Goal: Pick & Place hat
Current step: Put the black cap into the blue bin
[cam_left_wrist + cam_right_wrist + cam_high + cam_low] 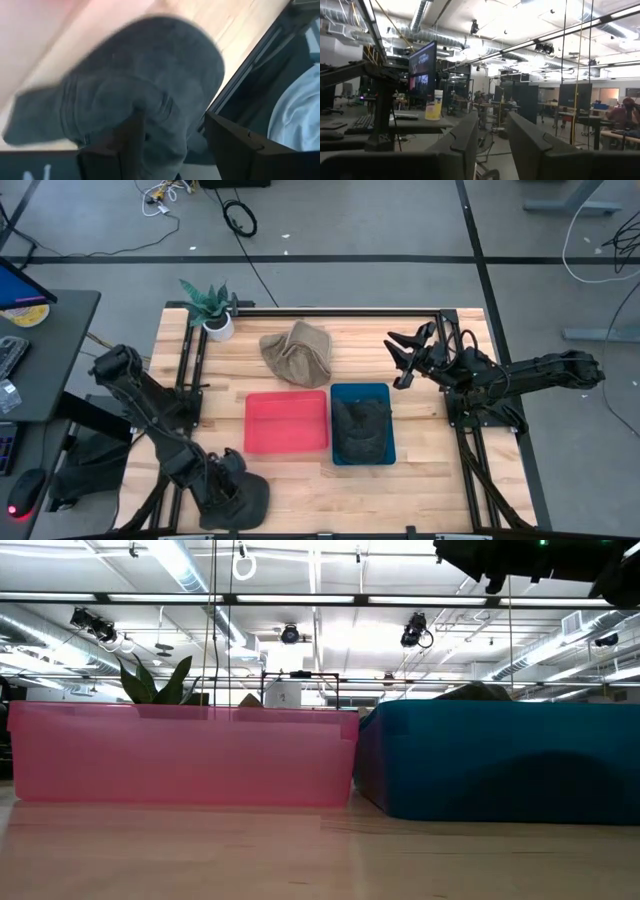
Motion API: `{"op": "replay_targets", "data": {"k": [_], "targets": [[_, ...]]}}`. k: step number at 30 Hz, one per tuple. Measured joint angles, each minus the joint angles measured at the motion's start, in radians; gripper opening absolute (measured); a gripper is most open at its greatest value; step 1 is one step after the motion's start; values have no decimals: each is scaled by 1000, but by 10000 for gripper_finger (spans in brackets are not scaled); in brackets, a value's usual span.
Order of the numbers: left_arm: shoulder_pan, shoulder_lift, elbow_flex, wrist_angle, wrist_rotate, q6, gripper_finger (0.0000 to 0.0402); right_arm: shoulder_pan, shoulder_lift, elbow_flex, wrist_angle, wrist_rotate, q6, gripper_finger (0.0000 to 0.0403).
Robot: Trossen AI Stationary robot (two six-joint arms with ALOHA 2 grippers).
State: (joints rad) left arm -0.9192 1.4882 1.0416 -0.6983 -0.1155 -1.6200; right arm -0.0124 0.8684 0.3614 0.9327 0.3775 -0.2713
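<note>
- High view, lower left: the left gripper (238, 492) is part open around a dark grey cloth hat (245, 498) at the table edge.
- Right gripper (403, 358), centre right, is spread and empty.
- Blue plastic bin (361, 392) holds a dark hat (360, 426); the red bin (286, 423) is empty.

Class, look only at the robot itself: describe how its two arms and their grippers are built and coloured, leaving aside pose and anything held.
Both arms are black, made of chunky jointed segments. The right arm is slim, with black cables looping near its wrist. Its right gripper has two flat, dark, blade-like fingers. The left arm looks bulkier, with rounded joint housings; the left gripper shows the same dark, angular fingers. No markings are visible.
</note>
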Motion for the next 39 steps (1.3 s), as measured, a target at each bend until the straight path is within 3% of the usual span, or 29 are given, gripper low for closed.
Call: {"op": "replay_targets", "data": {"k": [5, 18, 34, 39], "targets": [[-27, 35, 0, 17, 39, -72, 209, 0, 0, 0, -19, 0, -3, 111], [-25, 140, -1, 96, 77, -63, 209, 0, 0, 0, -51, 0, 9, 111], [-27, 142, -1, 76, 81, -13, 209, 0, 0, 0, -109, 0, 57, 111], [-26, 142, -1, 68, 144, -18, 209, 0, 0, 0, -120, 0, 72, 111]]}}
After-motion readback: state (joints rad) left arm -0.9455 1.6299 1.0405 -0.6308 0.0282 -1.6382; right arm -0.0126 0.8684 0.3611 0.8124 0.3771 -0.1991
